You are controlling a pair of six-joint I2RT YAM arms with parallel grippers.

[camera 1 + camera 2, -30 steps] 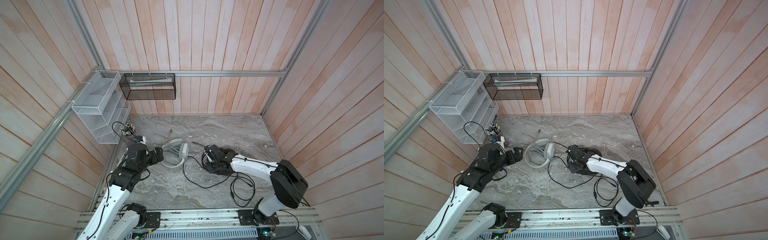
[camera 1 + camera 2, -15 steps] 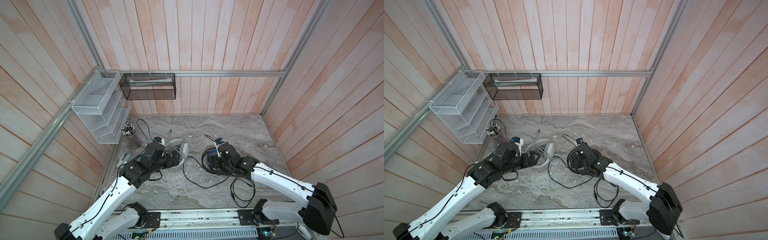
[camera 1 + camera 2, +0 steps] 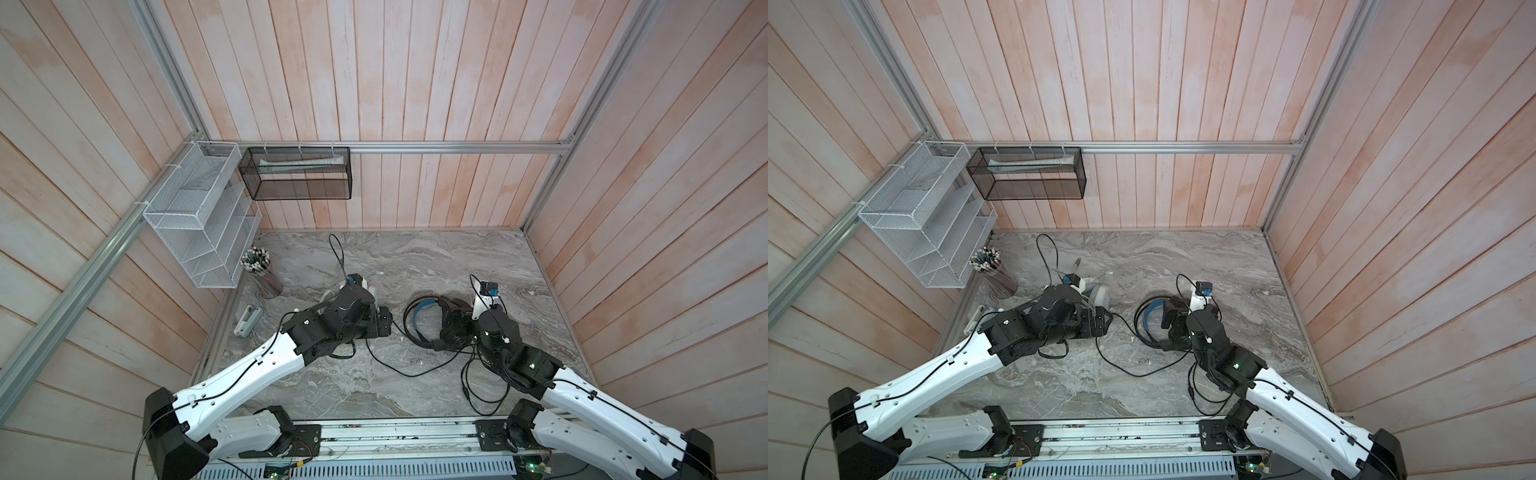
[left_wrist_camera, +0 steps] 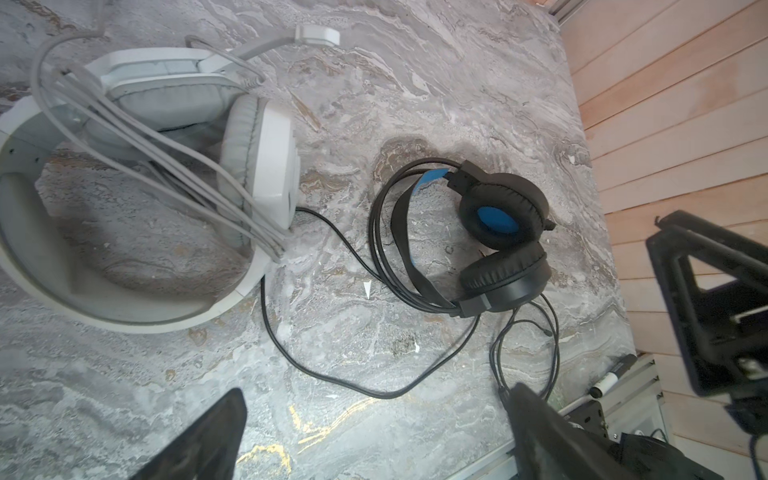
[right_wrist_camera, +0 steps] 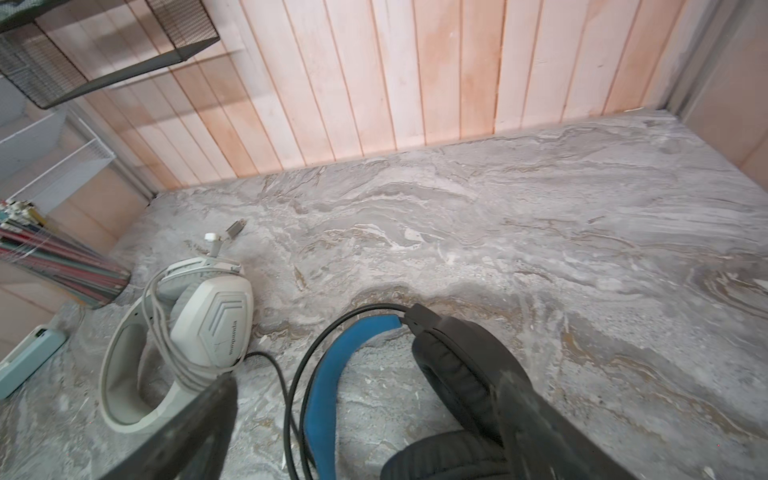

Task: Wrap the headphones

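**Both pincers spread wide over two headsets on the marble table**

The left gripper (image 4: 378,392) hung with its jaws spread wide, grasping nothing, above the table (image 4: 415,83). The right gripper (image 5: 368,384) was likewise spread and empty, just over the black headphones (image 4: 503,232). These lay at 3 o'clock of the table's centre. Their black cable (image 4: 386,397) was looped round the blue-lined headband, with slack trailing toward 6 o'clock. The white headphones (image 4: 257,166) lay at their 9 o'clock, the grey-white cable (image 4: 166,162) strung across the band. At the table's 10 o'clock a cup (image 3: 272,286) held pencils (image 3: 254,258). On the back wall a black mesh basket (image 3: 299,189) held a pale tube (image 3: 303,164). A white wire rack (image 3: 187,224) hung on the left wall.
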